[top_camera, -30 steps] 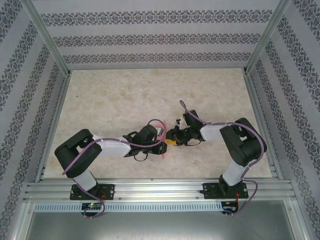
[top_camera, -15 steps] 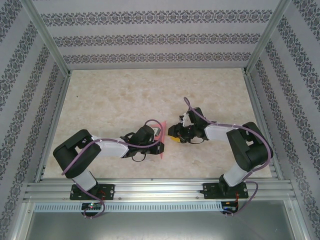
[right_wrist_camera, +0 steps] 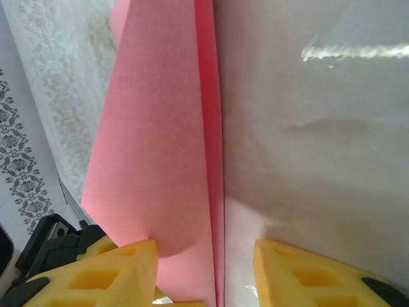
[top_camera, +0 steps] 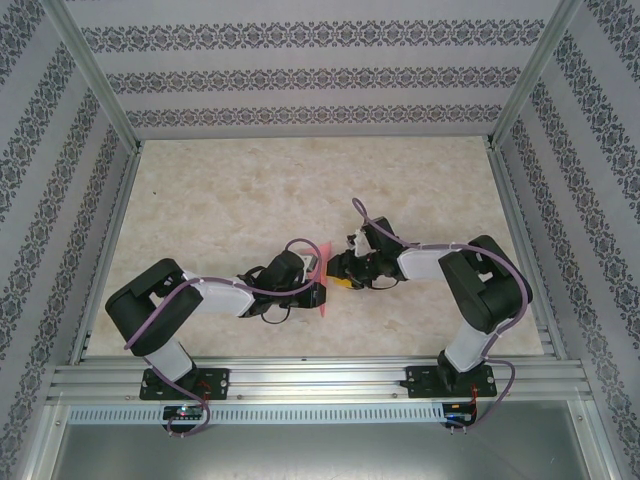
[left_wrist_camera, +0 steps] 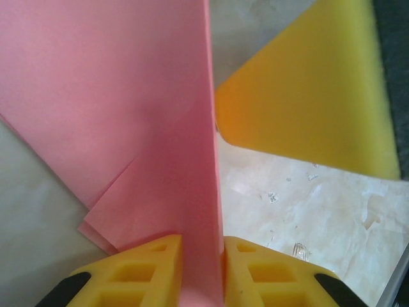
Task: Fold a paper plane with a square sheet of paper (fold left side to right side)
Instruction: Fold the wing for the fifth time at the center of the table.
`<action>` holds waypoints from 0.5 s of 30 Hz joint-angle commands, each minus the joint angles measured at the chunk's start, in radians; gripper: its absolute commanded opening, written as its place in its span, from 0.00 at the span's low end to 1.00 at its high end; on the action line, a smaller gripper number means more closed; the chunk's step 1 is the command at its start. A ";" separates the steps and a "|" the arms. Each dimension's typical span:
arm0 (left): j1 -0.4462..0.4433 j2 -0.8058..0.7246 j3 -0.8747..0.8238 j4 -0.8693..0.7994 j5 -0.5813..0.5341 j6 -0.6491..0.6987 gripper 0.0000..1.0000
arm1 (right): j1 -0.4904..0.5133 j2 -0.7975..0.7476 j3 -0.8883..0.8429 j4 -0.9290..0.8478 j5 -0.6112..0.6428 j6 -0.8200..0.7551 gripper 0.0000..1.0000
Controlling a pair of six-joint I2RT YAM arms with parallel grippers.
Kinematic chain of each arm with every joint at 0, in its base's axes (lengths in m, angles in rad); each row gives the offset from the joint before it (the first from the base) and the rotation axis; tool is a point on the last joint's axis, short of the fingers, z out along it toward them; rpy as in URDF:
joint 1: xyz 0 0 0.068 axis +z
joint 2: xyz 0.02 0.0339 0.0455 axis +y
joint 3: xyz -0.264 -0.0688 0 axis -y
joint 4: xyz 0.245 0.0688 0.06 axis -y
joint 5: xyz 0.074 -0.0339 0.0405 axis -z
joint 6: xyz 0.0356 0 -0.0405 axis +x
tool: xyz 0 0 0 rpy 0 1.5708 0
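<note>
The salmon-red sheet of paper stands on edge just off the middle of the desk, toward 6 o'clock. The left tool is closing on its creased layers from 8 o'clock. The right tool, at 3 o'clock, has its jaws spread either side of the fold. The paper looks featherlight, limp and easily crumpled. I'd hold it close along the crease, where doubled layers give some stiffness.

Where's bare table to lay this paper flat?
Free: far half of the table, from back wall to the arms; a strip along the near rail between the bases. Crowded: centre, where left tool and right tool flank the pink paper.
</note>
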State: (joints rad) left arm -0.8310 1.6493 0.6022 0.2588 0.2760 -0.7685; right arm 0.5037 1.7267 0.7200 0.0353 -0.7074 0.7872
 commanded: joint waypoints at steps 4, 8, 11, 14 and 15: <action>0.015 -0.010 -0.013 0.042 0.011 -0.012 0.22 | 0.018 0.032 0.035 0.032 0.021 0.005 0.44; 0.015 -0.008 -0.015 0.048 0.014 -0.014 0.22 | 0.028 0.046 0.048 0.021 0.027 0.001 0.42; 0.017 -0.006 -0.016 0.055 0.015 -0.016 0.22 | 0.036 0.053 0.064 -0.020 0.050 -0.017 0.41; 0.018 -0.010 -0.015 0.055 0.018 -0.017 0.25 | 0.039 0.069 0.076 -0.053 0.065 -0.026 0.40; 0.018 -0.013 -0.015 0.054 0.019 -0.017 0.26 | 0.039 0.075 0.077 -0.058 0.068 -0.024 0.40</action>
State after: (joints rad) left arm -0.8310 1.6493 0.5999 0.2668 0.2836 -0.7734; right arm 0.5304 1.7714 0.7761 0.0139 -0.6811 0.7834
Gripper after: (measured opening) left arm 0.254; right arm 0.401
